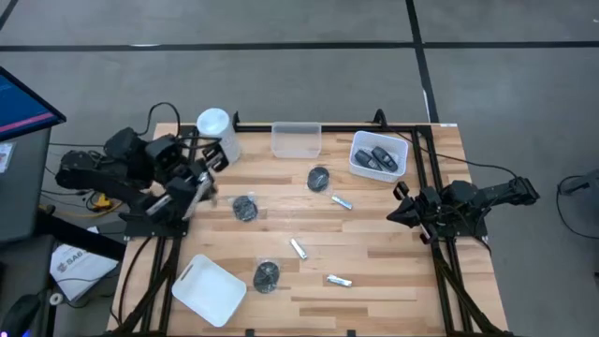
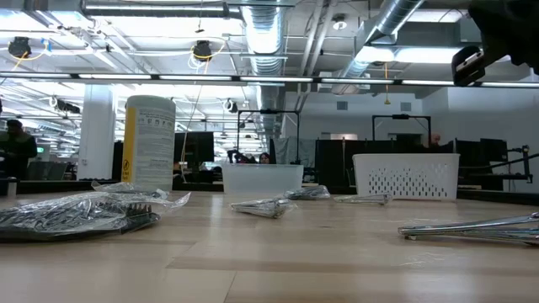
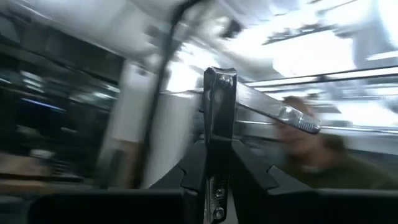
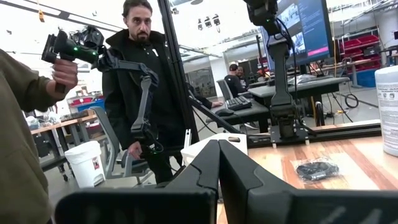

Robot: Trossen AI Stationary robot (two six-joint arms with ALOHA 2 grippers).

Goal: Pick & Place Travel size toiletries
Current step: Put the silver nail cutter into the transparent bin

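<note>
Three dark round lumps in clear wrapping point(image 1: 318, 178), point(image 1: 245, 208), point(image 1: 267, 275) and three silvery tubes point(image 1: 342, 201), point(image 1: 299, 248), point(image 1: 339, 280) lie flat on the wooden table. Two dark oblong pieces point(image 1: 379, 157) lie in the white basket point(image 1: 358, 167) at the far right. My left gripper point(image 1: 204, 184) is shut on a silvery thing, raised near the table's left edge, beside the middle-left lump. My right gripper point(image 1: 397, 212) is shut and empty at the table's right side, just near of the basket, pointing left. Its shut fingers show in the right wrist view point(image 4: 217, 146).
A tall pale canister with a white lid point(image 1: 215, 131) stands at the far left. A clear tub point(image 1: 297, 140) stands at the far middle. A white tray point(image 1: 211, 290) lies at the near left. People stand beyond the table's left side point(image 4: 140, 81).
</note>
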